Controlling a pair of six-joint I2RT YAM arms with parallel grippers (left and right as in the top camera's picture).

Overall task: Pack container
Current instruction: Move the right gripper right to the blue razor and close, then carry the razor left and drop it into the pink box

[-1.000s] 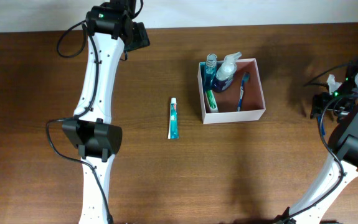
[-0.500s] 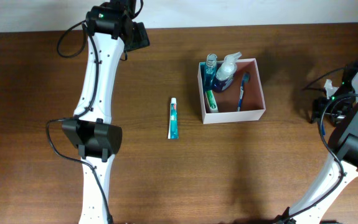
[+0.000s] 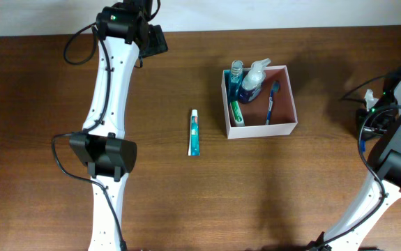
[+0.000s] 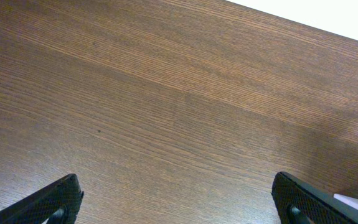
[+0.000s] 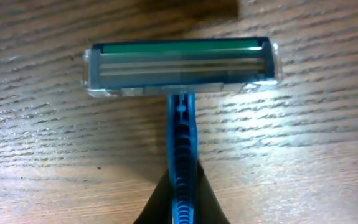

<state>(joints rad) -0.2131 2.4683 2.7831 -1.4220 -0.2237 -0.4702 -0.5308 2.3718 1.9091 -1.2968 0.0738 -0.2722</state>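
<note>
The right gripper (image 5: 180,210) is closed on the blue handle of a razor (image 5: 181,127). Its dark fingers pinch the handle at the bottom edge of the right wrist view. The handle runs straight away from the fingers, and the clear head with its green strip lies crosswise at the far end, just over the wood.

The left gripper (image 4: 185,200) is wide open and holds nothing. Its two black tips sit in the bottom corners of the left wrist view, with bare table (image 3: 312,195) between them.

From overhead, the left gripper is at the far left of the table and the right arm (image 3: 395,150) is at the right edge. Only a bit of the razor can be made out there; the right wrist view shows it better.

The box (image 3: 263,130) shows clearly only from overhead. It stands right of centre, toward the far side, well apart from both grippers. Its open top faces up. It is square, so no side is the long one, and its walls run almost in line with the table edges.

In the box, a blue bottle (image 3: 236,75) and a white pump bottle (image 3: 254,78) stand along the far wall. A green tube (image 3: 236,111) lies by the left wall, and a blue toothbrush (image 3: 272,101) lies near-to-far.

A toothpaste tube (image 3: 194,132) lies on the table left of the box, also near-to-far.
</note>
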